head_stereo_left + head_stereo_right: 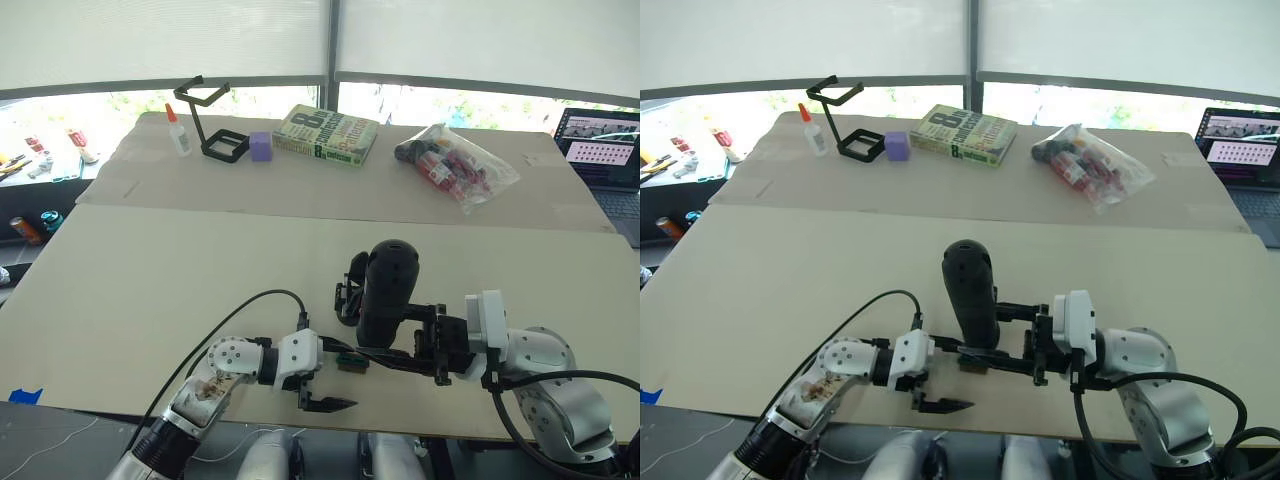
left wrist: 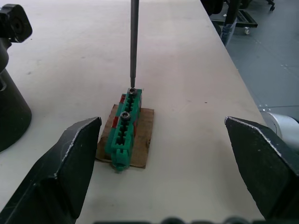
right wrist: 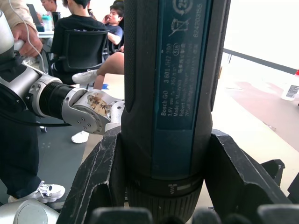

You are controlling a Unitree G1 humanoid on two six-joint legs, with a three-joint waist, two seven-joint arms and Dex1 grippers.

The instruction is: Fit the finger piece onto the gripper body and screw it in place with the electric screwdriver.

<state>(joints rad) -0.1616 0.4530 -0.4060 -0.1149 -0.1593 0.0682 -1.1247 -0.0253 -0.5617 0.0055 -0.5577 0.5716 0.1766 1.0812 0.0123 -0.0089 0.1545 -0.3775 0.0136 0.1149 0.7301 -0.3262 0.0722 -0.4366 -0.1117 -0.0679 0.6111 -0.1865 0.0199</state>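
My right gripper is shut on the electric screwdriver, a thick black cylinder held upright near the table's front edge. Its thin metal bit points down, with the tip on the far screw of a small green block lying on a brown card. My left gripper is open, one finger on each side of the block and touching neither. The black gripper body stands just behind the screwdriver, to its left, and shows as a dark rounded base in the left wrist view. The finger piece is on the gripper body.
At the table's far side stand a black wire-frame stand, a glue bottle, a purple block, a book and a plastic bag of items. A laptop sits far right. Seated people show beyond the table.
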